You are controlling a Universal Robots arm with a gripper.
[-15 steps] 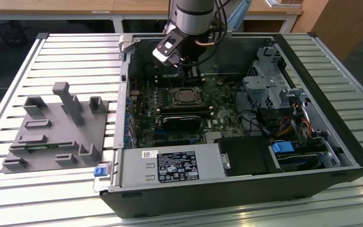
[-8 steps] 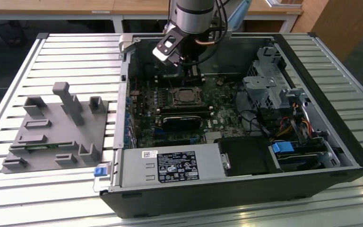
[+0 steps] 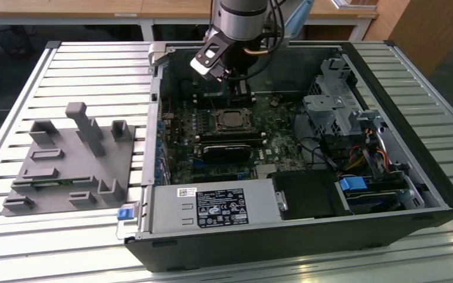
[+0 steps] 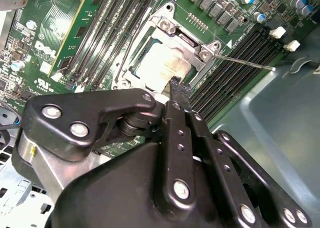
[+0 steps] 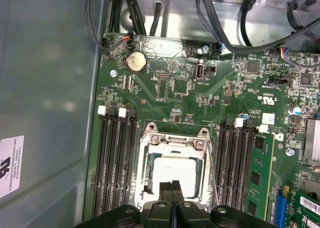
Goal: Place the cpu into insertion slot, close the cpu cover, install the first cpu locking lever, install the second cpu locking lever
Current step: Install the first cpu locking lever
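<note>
- A slatted metal table (image 3: 77, 65) is carrying an open black computer case (image 3: 289, 247) lying on its side. A grey moulded fixture (image 3: 69, 159) is sitting beside the case toward the exterior view's left.
- Wooden desks (image 3: 92, 7) are showing behind the table.
- Inside the case, the green motherboard (image 5: 165, 95) is lying flat. A black graphics card (image 3: 226, 150) and a labelled power supply (image 3: 210, 209) are sitting nearer the camera.
- The cpu (image 5: 172, 170) is sitting in the insertion slot (image 3: 233, 119) between two banks of long black memory slots (image 5: 117, 163), and its silvery-grey top is showing dull smears.
- The cpu cover (image 5: 175, 140) is lying down over the chip, framing it through its square window.
- A thin metal locking lever (image 4: 245, 62) is sticking out from the socket's corner across the memory slots.
- The gripper (image 5: 171, 188) is hovering over the chip's edge with its black fingertips (image 4: 179, 85) pressed together, holding nothing.
</note>
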